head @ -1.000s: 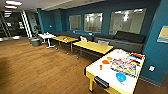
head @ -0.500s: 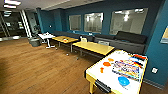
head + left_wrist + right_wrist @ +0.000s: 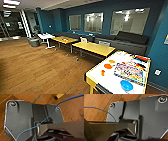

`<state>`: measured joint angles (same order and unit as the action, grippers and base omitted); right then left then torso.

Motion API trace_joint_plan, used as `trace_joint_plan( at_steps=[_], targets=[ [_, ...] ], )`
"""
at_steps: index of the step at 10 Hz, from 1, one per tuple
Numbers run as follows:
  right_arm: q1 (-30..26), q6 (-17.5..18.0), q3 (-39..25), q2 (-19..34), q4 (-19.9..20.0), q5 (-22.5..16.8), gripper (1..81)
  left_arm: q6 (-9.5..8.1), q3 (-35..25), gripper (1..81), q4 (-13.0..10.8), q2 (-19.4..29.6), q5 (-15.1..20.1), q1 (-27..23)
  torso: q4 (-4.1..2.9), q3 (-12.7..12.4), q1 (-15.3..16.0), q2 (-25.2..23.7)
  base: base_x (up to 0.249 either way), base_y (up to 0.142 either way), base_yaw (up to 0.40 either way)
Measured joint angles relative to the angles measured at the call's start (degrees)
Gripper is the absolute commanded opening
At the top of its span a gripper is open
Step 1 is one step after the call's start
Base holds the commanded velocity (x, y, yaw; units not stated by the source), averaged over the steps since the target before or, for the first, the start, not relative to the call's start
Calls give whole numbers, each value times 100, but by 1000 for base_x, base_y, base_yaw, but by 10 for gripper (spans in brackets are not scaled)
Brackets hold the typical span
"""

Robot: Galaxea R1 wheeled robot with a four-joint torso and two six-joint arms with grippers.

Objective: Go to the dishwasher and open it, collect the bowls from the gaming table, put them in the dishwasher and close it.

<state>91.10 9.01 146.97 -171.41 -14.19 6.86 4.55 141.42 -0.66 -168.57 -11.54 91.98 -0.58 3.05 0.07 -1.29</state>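
Honestly, I can't tell from either wrist cam whether my grippers are open or closed; both just hang over the wooden floor (image 3: 97,101), with a blue cable (image 3: 41,122) looping across the left one. Up on the head cam, the gaming table (image 3: 100,75) sits at lower right with its white top and yellowish edge. On it are two orange bowls (image 3: 108,66) and a small orange cup toward the left side, a blue bowl (image 3: 126,85) closer to me, and a colourful board (image 3: 130,72) between. Yellow tables (image 3: 93,48) stand beyond, by a dark sofa (image 3: 130,41).
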Motion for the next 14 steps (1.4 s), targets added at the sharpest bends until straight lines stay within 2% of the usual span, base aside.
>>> trace_joint_plan(
  at_steps=[14],
  targets=[
    [-1,0,9,-30,-2,-1,811,0,-2,811,-2,-9,2,5,0,0,0,0,129,82,0]
  ],
)
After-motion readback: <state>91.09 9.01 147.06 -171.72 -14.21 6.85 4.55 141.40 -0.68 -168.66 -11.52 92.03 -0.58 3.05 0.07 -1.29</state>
